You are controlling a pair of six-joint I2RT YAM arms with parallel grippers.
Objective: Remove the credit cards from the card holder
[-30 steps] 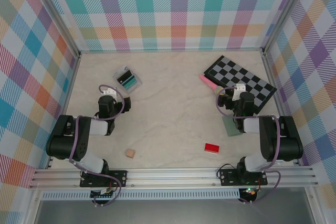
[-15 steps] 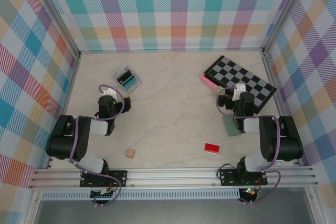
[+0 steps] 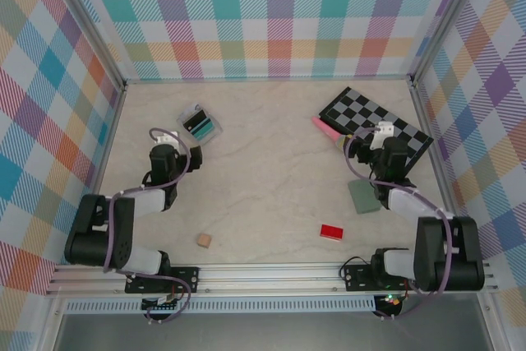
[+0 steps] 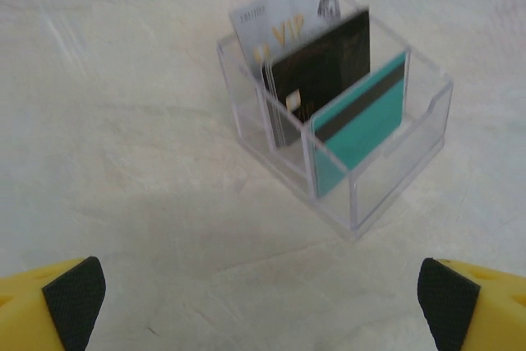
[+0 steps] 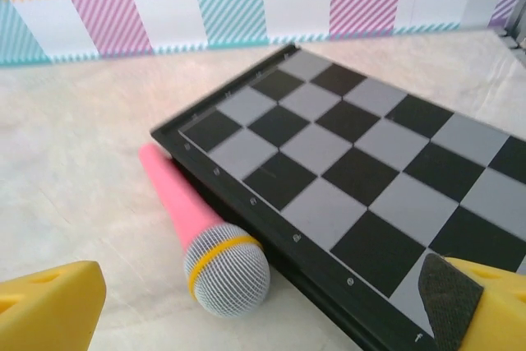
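Observation:
The card holder (image 4: 399,174) is a clear plastic box with upright slots, standing on the pale table at the back left (image 3: 200,125). The credit cards stand on edge in it: a silver one (image 4: 275,22) at the back, a black one (image 4: 325,63) in the middle, a teal one with a dark stripe (image 4: 362,125) in front. My left gripper (image 4: 261,308) is open, just short of the box, with bare table between its fingers; from above it (image 3: 168,140) sits near and left of the box. My right gripper (image 5: 259,308) is open at the chessboard's edge (image 3: 383,136), holding nothing.
A black-and-grey chessboard (image 5: 353,154) lies at the back right, with a pink toy microphone (image 5: 197,232) against its near edge. A flat grey-green square (image 3: 362,196) lies by the right arm. A red block (image 3: 331,232) and a small wooden cube (image 3: 203,241) rest near the front.
Both arms have lifted their grippers. The left gripper moved a little up; the right rose further over the chessboard's edge.

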